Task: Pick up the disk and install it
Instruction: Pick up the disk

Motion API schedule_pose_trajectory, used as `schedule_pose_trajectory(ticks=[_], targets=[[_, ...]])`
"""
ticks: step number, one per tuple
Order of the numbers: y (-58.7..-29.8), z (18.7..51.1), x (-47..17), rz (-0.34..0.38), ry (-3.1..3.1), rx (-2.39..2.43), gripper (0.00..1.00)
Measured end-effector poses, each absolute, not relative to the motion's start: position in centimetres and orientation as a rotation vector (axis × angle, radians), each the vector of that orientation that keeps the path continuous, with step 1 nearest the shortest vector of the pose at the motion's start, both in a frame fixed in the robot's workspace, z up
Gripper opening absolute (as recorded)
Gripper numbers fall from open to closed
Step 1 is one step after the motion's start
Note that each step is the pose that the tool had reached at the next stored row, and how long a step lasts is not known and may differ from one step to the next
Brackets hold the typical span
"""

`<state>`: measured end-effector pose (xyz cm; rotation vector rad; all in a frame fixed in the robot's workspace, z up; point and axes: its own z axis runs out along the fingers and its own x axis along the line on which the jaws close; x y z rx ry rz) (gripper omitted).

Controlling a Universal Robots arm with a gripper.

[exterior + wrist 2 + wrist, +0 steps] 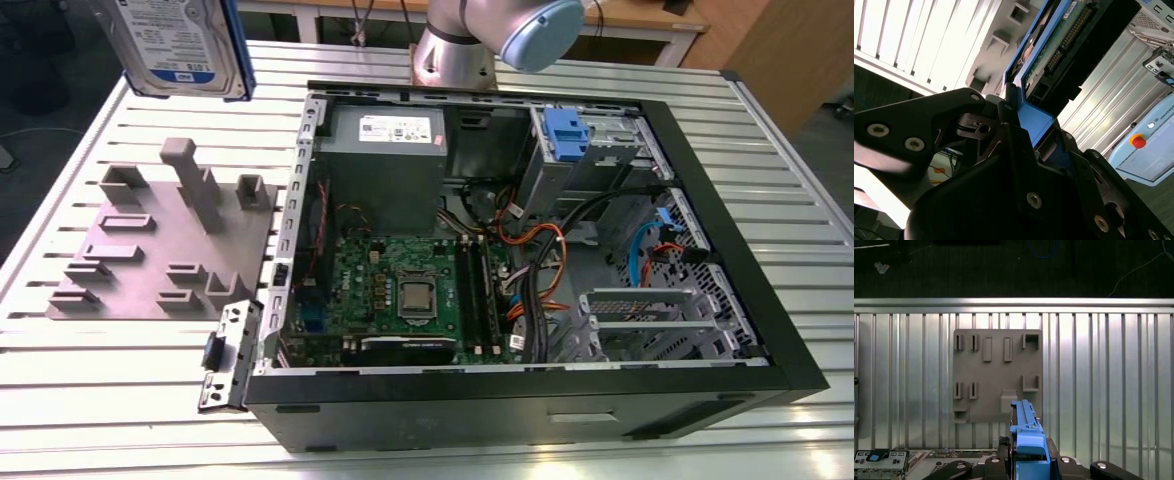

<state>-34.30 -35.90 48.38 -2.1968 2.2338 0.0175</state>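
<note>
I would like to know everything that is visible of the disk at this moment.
The disk is a flat silver metal drive with a white-and-blue label, framed by a blue plastic bracket. The second wrist view shows its other face: a green circuit board and a connector row. The claw is shut on the bracket's end and holds it in the air above the grey fixture plate, outside the open computer case.

Our arm stands upright on its base, a blue-capped joint turned sideways above it. In the second wrist view our gripper has its black fingers clamped from both sides on the blue edge of the disk, which juts out beyond the fingertips. The first wrist view has it edge-on between them.
</note>
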Motion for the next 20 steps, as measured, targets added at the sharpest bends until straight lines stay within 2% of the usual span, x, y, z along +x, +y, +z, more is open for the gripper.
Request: schedule_pose_trajectory(ticks=[20], targets=[[-35.9,48.38,-33.48,0.018,2.234,-2.197,0.36]])
